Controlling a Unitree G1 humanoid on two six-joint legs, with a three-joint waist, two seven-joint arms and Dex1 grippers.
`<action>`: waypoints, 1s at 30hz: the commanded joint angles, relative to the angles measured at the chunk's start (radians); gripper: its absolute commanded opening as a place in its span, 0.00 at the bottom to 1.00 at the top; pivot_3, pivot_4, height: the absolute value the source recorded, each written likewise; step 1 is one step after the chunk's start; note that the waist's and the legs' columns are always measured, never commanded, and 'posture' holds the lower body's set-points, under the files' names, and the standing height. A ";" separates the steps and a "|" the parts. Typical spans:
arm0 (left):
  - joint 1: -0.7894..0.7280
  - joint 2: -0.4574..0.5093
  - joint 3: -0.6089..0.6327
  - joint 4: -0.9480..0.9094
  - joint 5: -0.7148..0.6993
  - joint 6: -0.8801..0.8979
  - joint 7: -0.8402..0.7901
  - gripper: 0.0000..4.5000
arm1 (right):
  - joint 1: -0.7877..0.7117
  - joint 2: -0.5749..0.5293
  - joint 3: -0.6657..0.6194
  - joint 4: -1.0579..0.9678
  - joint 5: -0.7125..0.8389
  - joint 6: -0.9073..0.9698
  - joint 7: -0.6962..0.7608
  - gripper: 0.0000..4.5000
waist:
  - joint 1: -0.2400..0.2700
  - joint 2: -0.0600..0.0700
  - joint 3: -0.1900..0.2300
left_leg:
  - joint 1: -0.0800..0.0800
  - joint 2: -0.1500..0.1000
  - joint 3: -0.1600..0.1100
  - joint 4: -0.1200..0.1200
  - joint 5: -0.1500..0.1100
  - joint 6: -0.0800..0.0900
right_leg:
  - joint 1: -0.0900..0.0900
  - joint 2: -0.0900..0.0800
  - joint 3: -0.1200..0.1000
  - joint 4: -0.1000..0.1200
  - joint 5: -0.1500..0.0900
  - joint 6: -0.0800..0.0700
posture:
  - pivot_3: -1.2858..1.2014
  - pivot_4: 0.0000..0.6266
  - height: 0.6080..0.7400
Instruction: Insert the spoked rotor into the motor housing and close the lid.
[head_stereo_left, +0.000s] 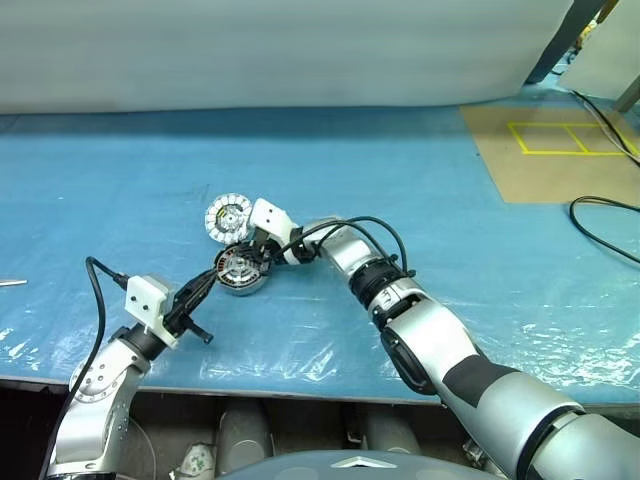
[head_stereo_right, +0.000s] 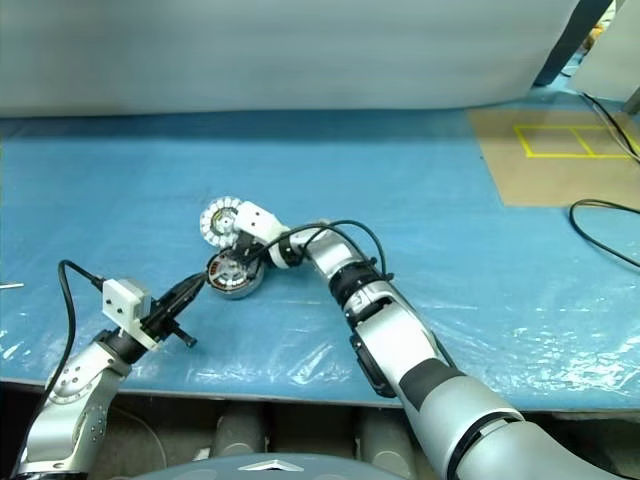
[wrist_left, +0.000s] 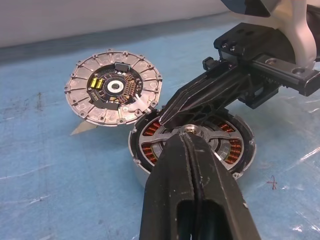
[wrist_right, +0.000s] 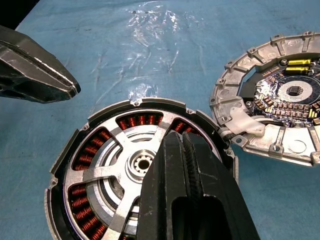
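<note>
The motor housing (wrist_right: 150, 102), a round grey cup with copper windings, sits on the blue table. The spoked rotor (wrist_right: 100, 173) lies flat inside it, with windings showing between its spokes. My right gripper (wrist_right: 178, 138) is shut and empty, its tips over the rotor near the hub. My left gripper (wrist_left: 185, 138) is also shut and empty, its tip near the housing's rim, close to the right one (wrist_left: 168, 118). The lid (head_stereo_left: 228, 217) lies beside the housing, segmented face and circuit board up, its edge touching the housing's rim.
A brown sheet with yellow tape lines (head_stereo_left: 560, 150) lies at the far right, and a black cable (head_stereo_left: 600, 225) loops beside it. The table's front edge (head_stereo_left: 300, 385) runs just behind my left arm. A small metal piece (head_stereo_left: 10, 283) lies at the far left.
</note>
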 joint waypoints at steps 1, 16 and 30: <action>-0.015 0.009 0.009 -0.002 0.004 -0.026 -0.002 0.00 | 0.014 0.020 -0.021 -0.031 0.042 0.029 0.043 0.01 | 0.000 0.000 0.000 | 0.000 0.000 0.000 0.000 0.000 0.000 | 0.000 0.000 0.000 0.000 0.000 0.000 | 0.52 0.24 1.00; -0.039 0.007 0.011 0.042 0.010 -0.046 -0.011 0.00 | 0.079 0.005 0.091 -0.127 0.011 0.091 0.109 0.01 | -0.002 -0.001 0.000 | -0.002 -0.001 0.000 -0.011 0.002 -0.003 | 0.000 0.000 -0.002 -0.011 0.000 0.000 | 0.52 0.24 1.00; -0.051 0.002 -0.002 0.070 0.018 -0.065 -0.015 0.00 | 0.134 -0.057 0.190 -0.279 -0.010 0.204 0.225 0.01 | 0.000 -0.001 0.000 | 0.010 -0.001 0.004 -0.015 0.000 0.000 | 0.007 0.000 0.001 -0.012 0.000 0.000 | 0.52 0.24 1.00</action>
